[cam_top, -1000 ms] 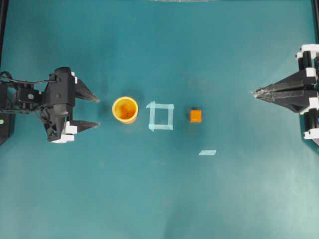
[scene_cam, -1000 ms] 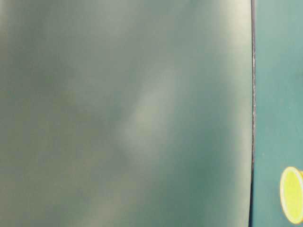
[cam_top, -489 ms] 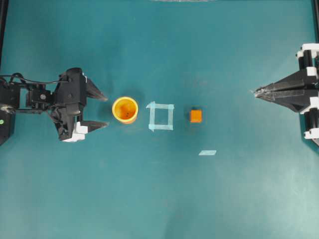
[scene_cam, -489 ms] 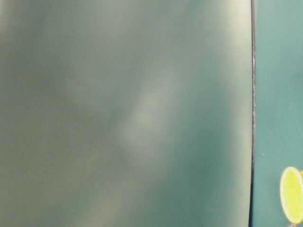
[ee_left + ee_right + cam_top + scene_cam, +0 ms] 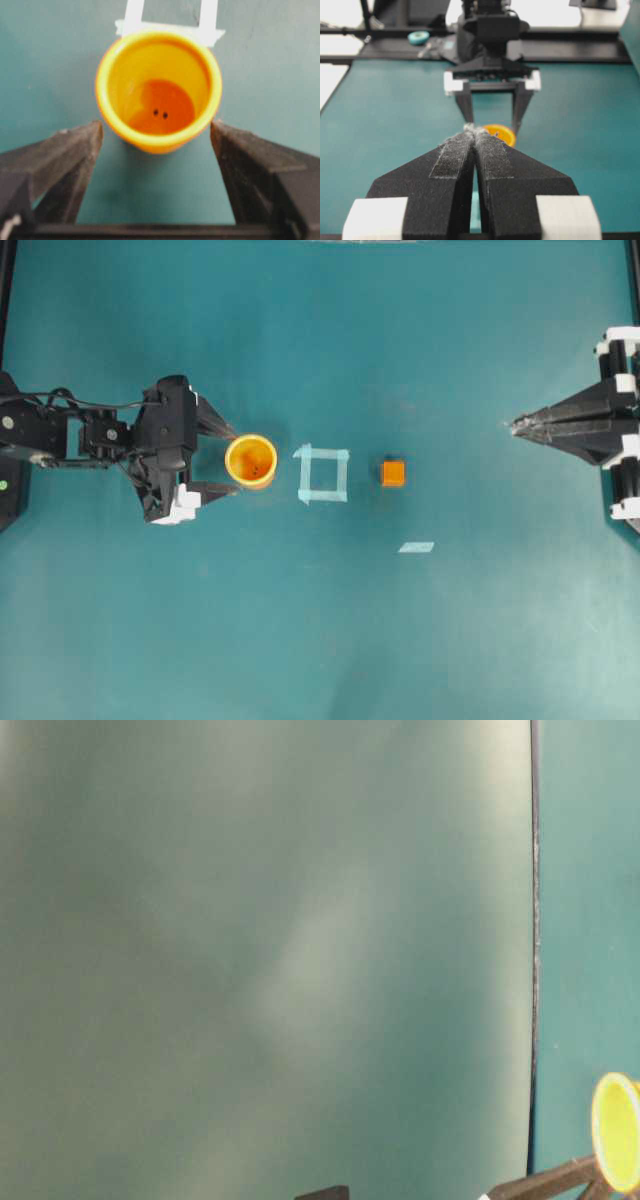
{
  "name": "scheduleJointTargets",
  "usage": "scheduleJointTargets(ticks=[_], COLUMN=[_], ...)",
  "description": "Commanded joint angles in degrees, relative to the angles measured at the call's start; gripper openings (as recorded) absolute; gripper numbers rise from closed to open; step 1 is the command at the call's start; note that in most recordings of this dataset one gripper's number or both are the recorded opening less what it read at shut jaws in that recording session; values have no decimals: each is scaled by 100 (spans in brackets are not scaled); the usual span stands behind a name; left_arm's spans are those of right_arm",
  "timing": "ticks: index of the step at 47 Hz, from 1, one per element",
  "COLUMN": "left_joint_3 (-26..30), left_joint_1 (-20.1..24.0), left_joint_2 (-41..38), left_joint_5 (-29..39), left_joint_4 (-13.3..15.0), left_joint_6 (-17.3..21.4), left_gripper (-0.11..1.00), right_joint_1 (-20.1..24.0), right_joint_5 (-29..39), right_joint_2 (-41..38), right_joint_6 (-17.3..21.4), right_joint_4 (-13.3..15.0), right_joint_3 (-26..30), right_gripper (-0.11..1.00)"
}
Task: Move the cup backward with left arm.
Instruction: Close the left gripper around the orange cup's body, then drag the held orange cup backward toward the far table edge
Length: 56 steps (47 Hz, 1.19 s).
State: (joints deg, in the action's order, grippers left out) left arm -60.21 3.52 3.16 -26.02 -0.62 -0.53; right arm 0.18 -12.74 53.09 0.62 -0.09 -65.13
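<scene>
The left tool (image 5: pixel 226 459) is spread wide with the cup (image 5: pixel 250 460) upright on the table (image 5: pixel 320 640) just ahead of its fingertips, ungripped, while the right tool (image 5: pixel 512 425) is clenched, well apart.

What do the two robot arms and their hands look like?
Both arms are black and jointed. The left hand has two tapered black fingers, white blocks at their bases and thin black cables behind it. The right hand has matching white blocks and grey textured finger pads.
</scene>
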Motion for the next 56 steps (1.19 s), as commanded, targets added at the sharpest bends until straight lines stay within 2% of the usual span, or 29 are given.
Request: scheduleJointTargets(ticks=[1, 20, 41, 46, 51, 56], left_joint_3=[88, 70, 220, 211, 176, 176], left_joint_1=[-18, -18, -35, -62, -105, -167], left_joint_2=[-44, -606, -1072, -1090, -1090, -1090], left_joint_5=[-237, -1283, -1837, -1837, -1881, -1881], left_joint_4=[-18, -18, -9, -18, -18, -18], left_joint_6=[0, -9, -9, 9, 26, 105], left_gripper=[84, 84, 83, 78, 68, 67], right_joint_1=[0, 0, 0, 0, 0, 0], right_joint_5=[-18, 114, 114, 114, 114, 114], right_joint_2=[-26, -26, -26, -26, -26, -26], right_joint_6=[9, 9, 9, 9, 9, 9], right_joint_4=[0, 0, 0, 0, -9, -9], right_joint_3=[202, 272, 308, 308, 308, 308], right_gripper=[0, 0, 0, 0, 0, 0])
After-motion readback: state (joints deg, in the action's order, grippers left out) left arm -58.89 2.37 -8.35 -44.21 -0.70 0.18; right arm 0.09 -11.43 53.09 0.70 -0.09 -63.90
